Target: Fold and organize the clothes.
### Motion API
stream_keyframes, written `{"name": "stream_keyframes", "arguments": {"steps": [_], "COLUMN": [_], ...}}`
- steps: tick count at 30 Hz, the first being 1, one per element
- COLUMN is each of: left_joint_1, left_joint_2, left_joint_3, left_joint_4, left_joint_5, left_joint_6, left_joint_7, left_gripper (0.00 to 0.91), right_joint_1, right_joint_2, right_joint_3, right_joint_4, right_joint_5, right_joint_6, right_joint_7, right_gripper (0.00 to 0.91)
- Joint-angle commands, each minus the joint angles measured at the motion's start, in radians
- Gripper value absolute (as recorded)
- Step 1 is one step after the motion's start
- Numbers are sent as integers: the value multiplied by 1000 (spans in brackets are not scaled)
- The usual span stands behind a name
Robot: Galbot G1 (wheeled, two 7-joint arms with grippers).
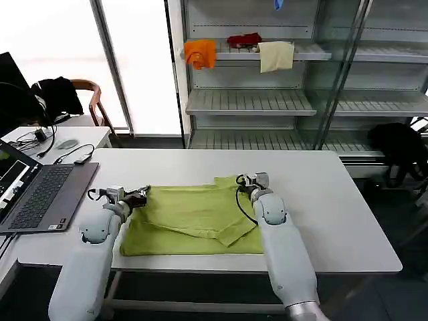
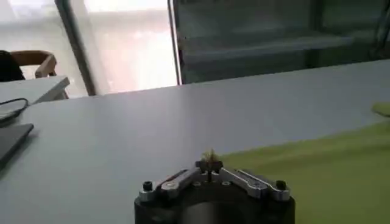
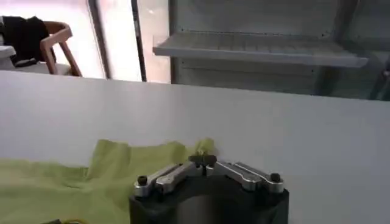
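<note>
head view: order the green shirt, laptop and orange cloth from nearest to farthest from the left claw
1. Green shirt: at the left claw itself, on the table before the robot.
2. Laptop: on the table's left edge, beyond the claw's outer side.
3. Orange cloth: far back, on the upper shelf.

We see a plain lime-green cotton T-shirt (image 1: 190, 221) on a flat white table (image 1: 334, 207). Our two arms are pale grey, with black and silver grippers, left (image 1: 137, 195) and right (image 1: 242, 180). On the grey metal shelf (image 1: 301, 52) lie an orange cloth (image 1: 200, 53), a red cloth (image 1: 244, 40) and a cream cloth (image 1: 276, 56). The open laptop (image 1: 47, 197) is dark grey.
</note>
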Motion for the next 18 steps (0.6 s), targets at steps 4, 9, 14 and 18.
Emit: {"name": "stream_keyframes", "arguments": {"steps": [4,9,14,18], "left_joint_1": [93,186,265,324], "left_joint_2": [46,53,56,69], "left_joint_3": [-28,-48,-75,-92], "left_joint_4": [-205,-288,-326,-349], "left_joint_5": [-138,-185,-217,-244], "left_joint_6": [-1,-3,-5,-26], "left_joint_7": [-15,4,32,50], "left_gripper": [0,0,0,0], "right_joint_1": [-115,-244,-386,-476], "right_joint_2": [13,-33,-55,-60], "right_joint_3": [-59,-70,-59,-47], "right_joint_4": [264,409,522,577], "right_joint_5": [104,119,120,115], "right_joint_6": [0,0,0,1], "right_joint_7": [29,22,13,8], "right_gripper": [0,0,0,0]}}
